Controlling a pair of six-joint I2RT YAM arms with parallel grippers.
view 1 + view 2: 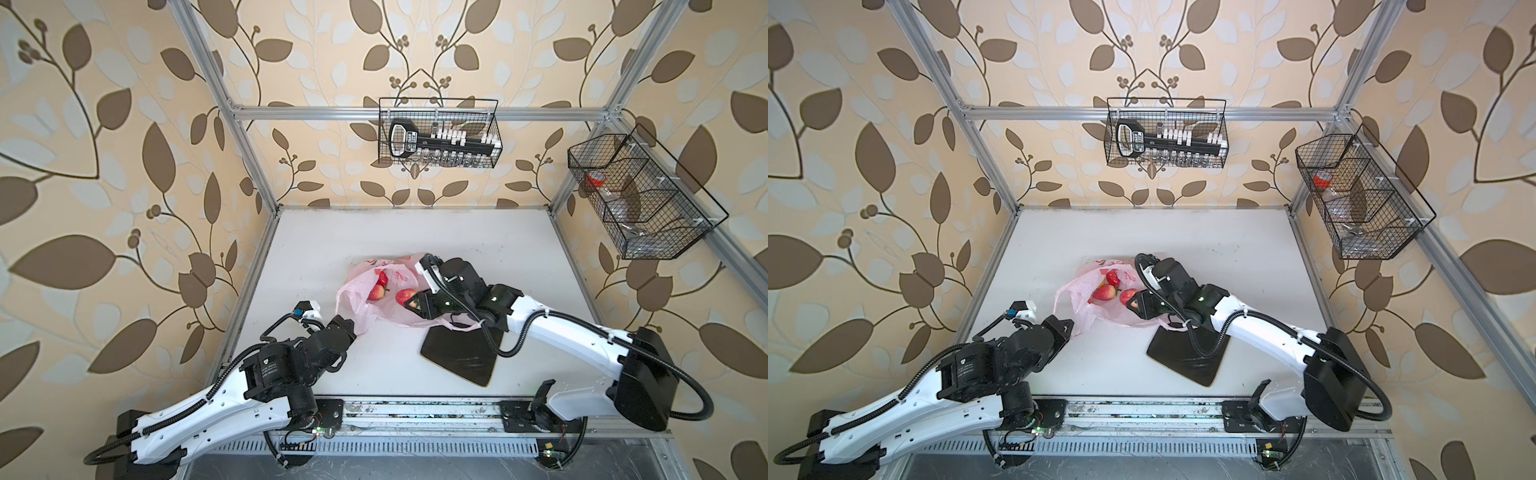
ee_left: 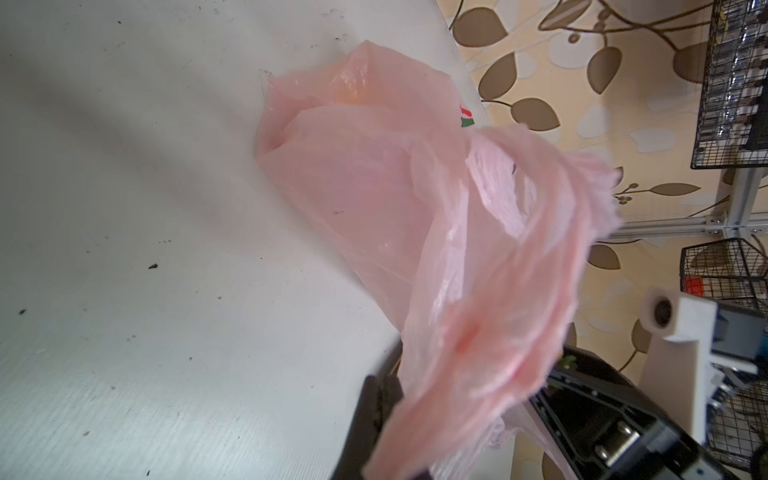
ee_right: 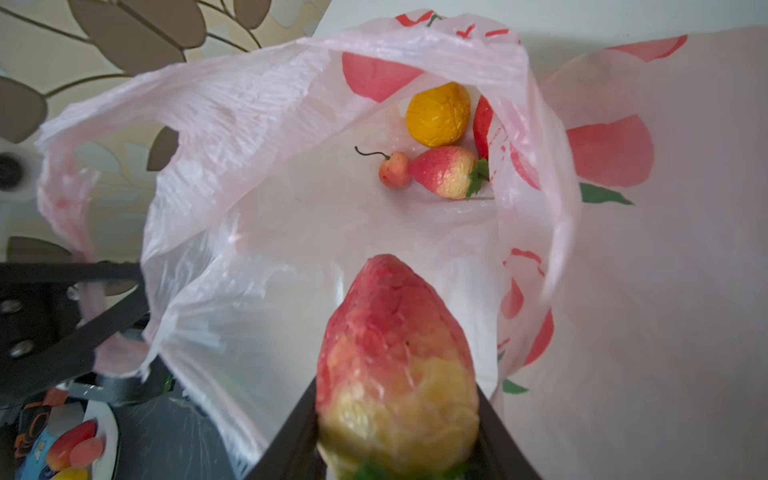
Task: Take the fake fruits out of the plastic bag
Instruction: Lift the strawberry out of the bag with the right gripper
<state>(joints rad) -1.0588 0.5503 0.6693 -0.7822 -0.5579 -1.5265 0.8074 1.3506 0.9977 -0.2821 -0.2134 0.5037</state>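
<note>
While the left end effector (image 1: pixel 353 328), clamped on the plastic bag (image 1: pixel 388 313), holds its mouth open on the worktop (image 1: pixel 332 241), the right end effector (image 1: pixel 412 303) grips one strawberry (image 3: pixel 395 353) inside, needing a clean lift out.

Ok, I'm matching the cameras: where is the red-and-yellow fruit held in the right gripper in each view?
In a top view: held fruit just right of centre, at the pink bag's mouth.
In a top view: slightly left of centre.
Left wrist: not in it.
Right wrist: bottom centre, in the right gripper.
Shared landmark: the pink bag.
</note>
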